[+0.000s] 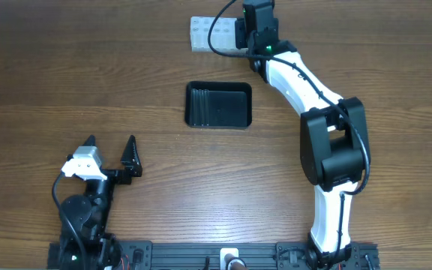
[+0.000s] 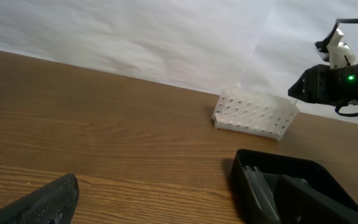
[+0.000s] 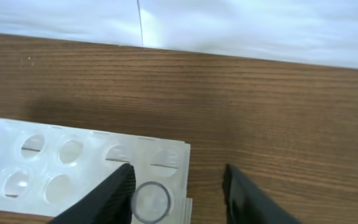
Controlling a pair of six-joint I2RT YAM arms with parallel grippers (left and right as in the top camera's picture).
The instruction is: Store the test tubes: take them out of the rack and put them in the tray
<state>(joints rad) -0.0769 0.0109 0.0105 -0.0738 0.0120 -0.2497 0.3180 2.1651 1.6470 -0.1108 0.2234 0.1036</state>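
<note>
The white test tube rack (image 1: 212,34) stands at the table's far edge. In the right wrist view, one clear test tube (image 3: 151,200) stands in a hole at the end of the rack (image 3: 61,168). My right gripper (image 3: 178,194) hangs open over that end, with the tube's rim between its fingers (image 3: 114,193), close to one of them. The black tray (image 1: 238,105) lies mid-table with clear tubes (image 1: 202,105) lying in it. My left gripper (image 1: 111,150) rests open near the left arm's base, holding nothing. From the left wrist I see the rack (image 2: 253,112), the tray (image 2: 241,174) and the right gripper (image 2: 325,84).
A white wall or sheet borders the table just behind the rack. Bare wood lies all around the tray and between it and both arm bases.
</note>
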